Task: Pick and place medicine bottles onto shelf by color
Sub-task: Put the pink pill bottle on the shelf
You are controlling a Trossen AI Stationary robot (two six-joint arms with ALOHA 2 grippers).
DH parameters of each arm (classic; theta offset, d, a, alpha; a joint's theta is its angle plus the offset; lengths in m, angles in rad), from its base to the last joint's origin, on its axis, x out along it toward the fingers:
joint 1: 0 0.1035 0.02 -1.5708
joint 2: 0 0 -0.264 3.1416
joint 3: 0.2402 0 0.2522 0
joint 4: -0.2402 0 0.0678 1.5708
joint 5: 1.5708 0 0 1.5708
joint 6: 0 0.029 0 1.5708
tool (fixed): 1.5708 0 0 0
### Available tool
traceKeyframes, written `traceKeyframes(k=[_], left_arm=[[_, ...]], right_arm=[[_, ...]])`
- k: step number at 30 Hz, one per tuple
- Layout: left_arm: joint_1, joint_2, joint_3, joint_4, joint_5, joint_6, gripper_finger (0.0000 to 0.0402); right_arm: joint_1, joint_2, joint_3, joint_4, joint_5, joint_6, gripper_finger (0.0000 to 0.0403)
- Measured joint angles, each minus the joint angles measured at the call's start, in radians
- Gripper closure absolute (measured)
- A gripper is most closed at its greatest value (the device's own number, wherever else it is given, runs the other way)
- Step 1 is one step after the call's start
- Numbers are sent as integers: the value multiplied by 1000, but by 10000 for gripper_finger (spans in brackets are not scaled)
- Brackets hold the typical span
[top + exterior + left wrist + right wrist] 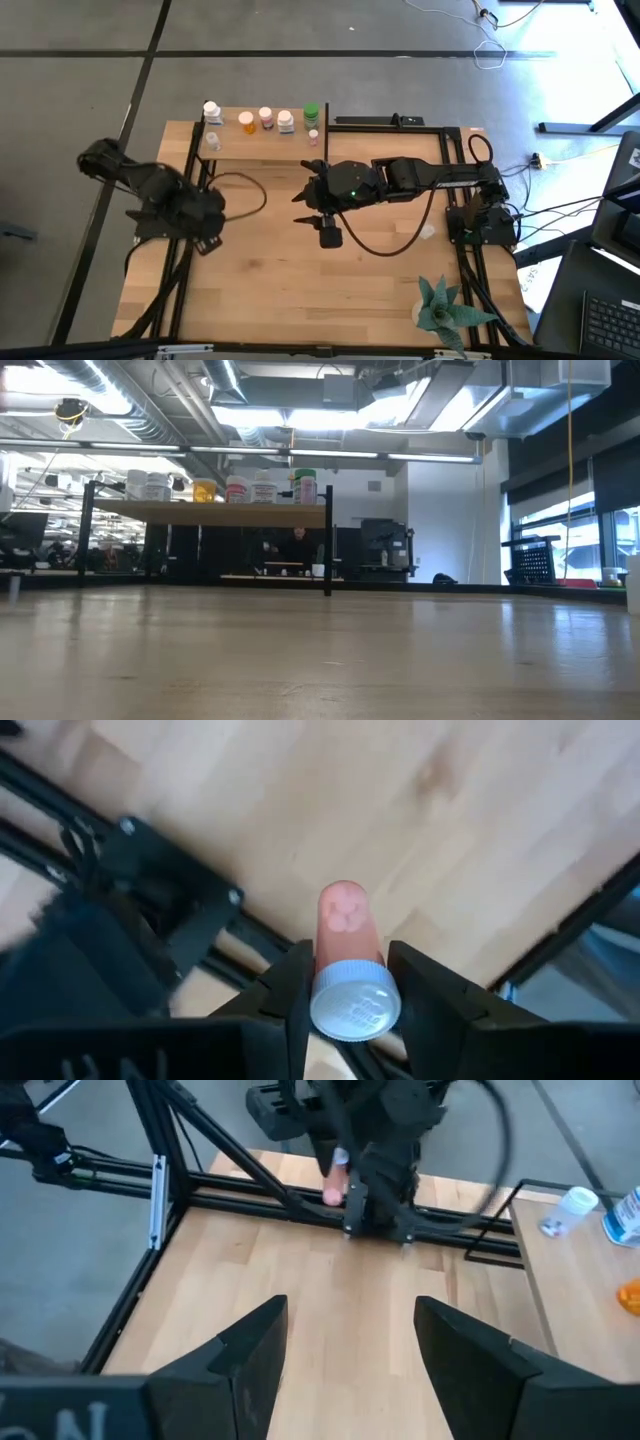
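The shelf [262,146] stands at the table's far edge on thin black posts, and the low view shows it too [225,512]. On it stand several medicine bottles in a row, among them white [212,111], orange [246,121] and green [311,113]. My left gripper [348,1005] hangs over the table's left side, shut on a pink bottle with a white cap [345,935]. The right wrist view shows that bottle as well [335,1180]. My right gripper [327,232] hovers open over the table's middle, holding nothing. My left gripper pinches the pink bottle between its two fingers at its cap end [350,982], one finger on each side. The fingers come steeply from above and lie along the bottle. The bottle's bottom [343,910] points down at the table, clear of it.
Black frame rails [190,175] run along the table's left and right sides. A black cable [380,245] loops over the middle. A green spiky plant [445,310] stands at the near right corner. Bare wood lies in front of the shelf.
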Motion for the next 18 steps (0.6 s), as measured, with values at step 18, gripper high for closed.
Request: traceKeyframes(k=[18], left_arm=[[560,55,352,-24,-143,569,294]], right_arm=[[-5,0,0,3,181,164,182]])
